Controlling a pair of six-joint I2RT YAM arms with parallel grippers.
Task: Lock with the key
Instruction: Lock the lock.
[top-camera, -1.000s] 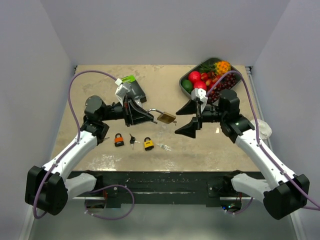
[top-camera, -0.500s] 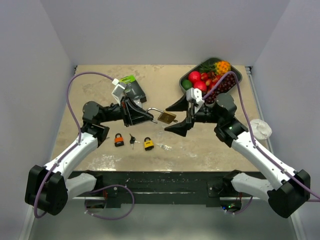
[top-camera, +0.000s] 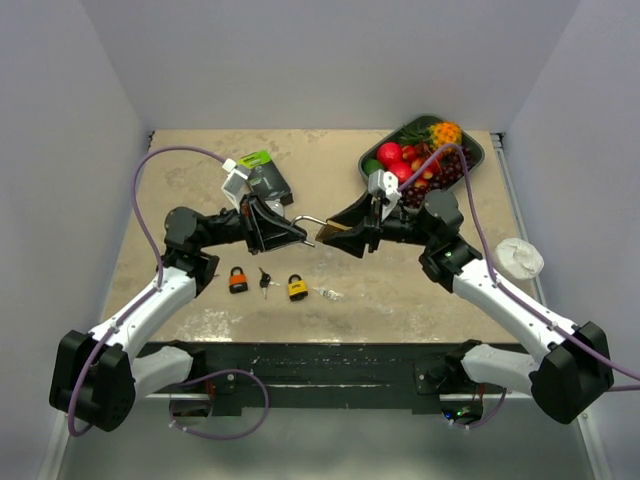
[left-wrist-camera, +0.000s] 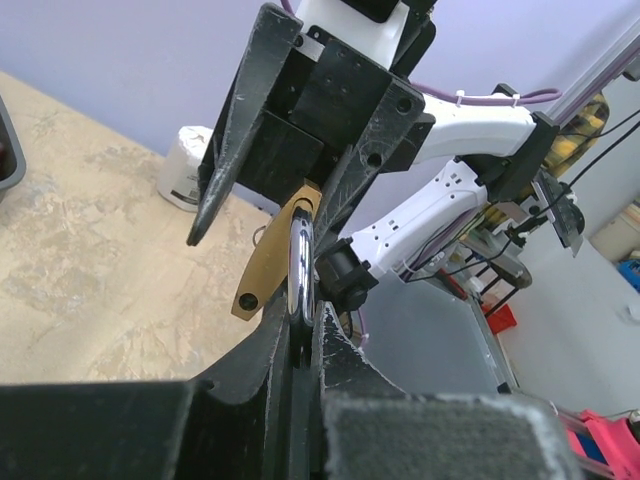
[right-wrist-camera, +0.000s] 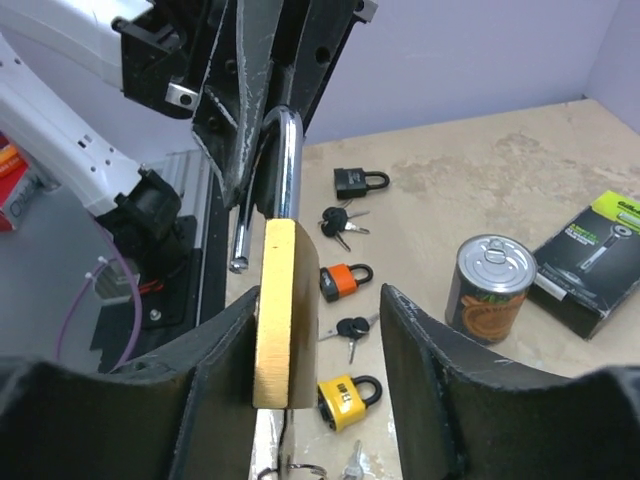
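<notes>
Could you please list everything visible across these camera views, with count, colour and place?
brass padlock: one, gold body, silver shackle, held in the air
orange padlock: one, orange, on the table near the left arm
yellow padlock: one, yellow, right of the orange one
black padlock: one, black, beyond the orange one in the right wrist view
key bunches: two, dark heads, among the small padlocks
can: one, silver top, orange label, upright beside the box
box: one, black and green, far left
fruit tray: one, dark, far right corner
white object: one, right edge, unidentifiable
left tool: shut on the shackle
right tool: open around the padlock body
</notes>
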